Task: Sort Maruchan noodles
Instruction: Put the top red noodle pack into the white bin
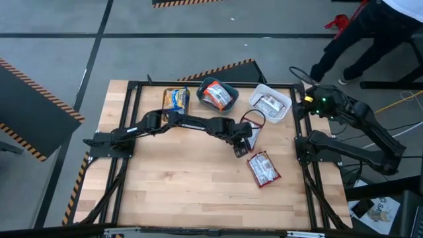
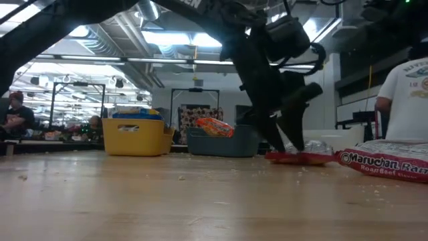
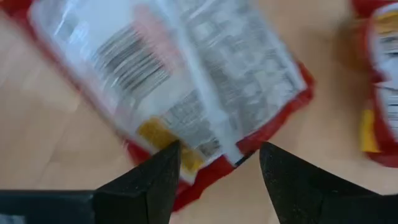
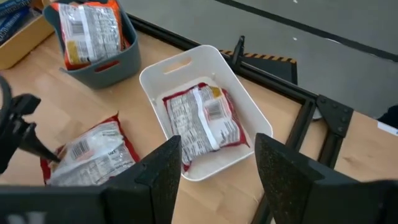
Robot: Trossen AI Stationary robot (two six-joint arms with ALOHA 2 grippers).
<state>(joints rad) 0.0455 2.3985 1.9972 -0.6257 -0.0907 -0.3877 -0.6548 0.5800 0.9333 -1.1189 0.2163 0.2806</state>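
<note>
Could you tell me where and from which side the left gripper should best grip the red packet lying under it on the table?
Probably its near short edge, from above. The red packet lies flat on the table, so only a thin rim can be pinched. The left gripper hovers open over that edge, one finger either side of the red border. The second loose red packet lies apart, so it should not interfere.

- I work in a robotics lab or industrial workshop hall.
- My wooden table (image 1: 198, 192) sits in a black metal frame (image 1: 135, 89) on a grey concrete floor (image 1: 53, 33).
- Hazard-striped tape (image 1: 39, 82) marks that floor.
- Overhead there are ceiling strip lights (image 2: 180, 39) and exposed beams.
- People sit at benches (image 2: 17, 117) far behind.
- A person in a white shirt (image 2: 404, 100) stands nearby.
</note>
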